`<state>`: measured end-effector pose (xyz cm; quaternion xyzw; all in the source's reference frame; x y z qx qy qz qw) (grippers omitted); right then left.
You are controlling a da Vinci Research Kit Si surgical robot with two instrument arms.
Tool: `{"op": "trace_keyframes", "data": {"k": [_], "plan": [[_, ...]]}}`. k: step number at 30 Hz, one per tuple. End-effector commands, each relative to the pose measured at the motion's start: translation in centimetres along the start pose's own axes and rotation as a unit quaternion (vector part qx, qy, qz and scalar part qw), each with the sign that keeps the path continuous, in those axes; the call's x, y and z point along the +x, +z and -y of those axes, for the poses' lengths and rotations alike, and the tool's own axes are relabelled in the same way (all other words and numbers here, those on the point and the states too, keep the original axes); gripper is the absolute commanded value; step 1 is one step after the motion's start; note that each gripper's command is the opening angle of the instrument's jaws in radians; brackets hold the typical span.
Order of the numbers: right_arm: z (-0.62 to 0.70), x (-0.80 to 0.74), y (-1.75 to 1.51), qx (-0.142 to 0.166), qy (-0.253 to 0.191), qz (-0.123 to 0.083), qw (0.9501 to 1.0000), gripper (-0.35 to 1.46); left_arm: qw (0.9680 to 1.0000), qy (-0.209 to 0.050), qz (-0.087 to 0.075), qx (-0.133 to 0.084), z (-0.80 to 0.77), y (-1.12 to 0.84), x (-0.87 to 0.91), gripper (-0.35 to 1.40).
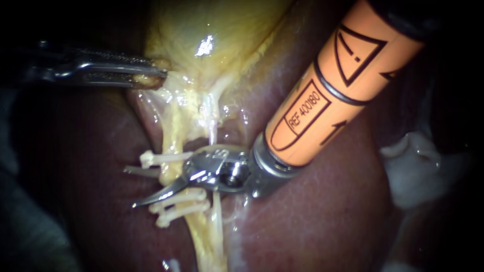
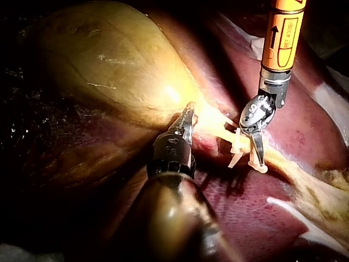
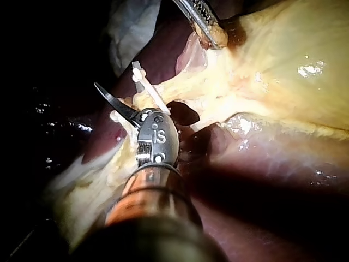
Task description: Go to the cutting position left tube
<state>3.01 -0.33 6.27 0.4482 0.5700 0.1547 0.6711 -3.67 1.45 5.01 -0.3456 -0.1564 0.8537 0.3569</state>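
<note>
Two instruments: left instrument (image 1: 159,75), at ten o'clock, has its claw clamped on gallbladder (image 1: 217,35); right instrument (image 1: 169,190), claw narrowly parted, straddles left tube (image 1: 170,171) between clips (image 1: 181,204), at seven o'clock.

My right instrument (image 1: 169,191), on its orange banded shaft, is running off the upper edge. My left instrument (image 1: 154,74), slim grey steel, is fading into darkness leftward. The glistening pale-yellow gallbladder (image 1: 217,35) is being cropped above.

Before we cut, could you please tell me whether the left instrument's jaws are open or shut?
Shut on the gallbladder: both jaws of the left instrument pinch a fold at its edge, endoscope view.
</note>
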Motion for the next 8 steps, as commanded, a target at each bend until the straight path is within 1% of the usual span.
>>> {"op": "trace_keyframes", "data": {"k": [1,8], "plan": [[-0.01,-0.01,0.00,0.001,-0.001,0.001,1.0000,1.35,1.0000,0.000,0.000,0.000,0.00,0.00,0.00,-0.35],[-0.01,-0.01,0.00,0.001,-0.001,0.001,1.0000,1.36,1.0000,0.000,0.000,0.000,0.00,0.00,0.00,-0.35]]}}
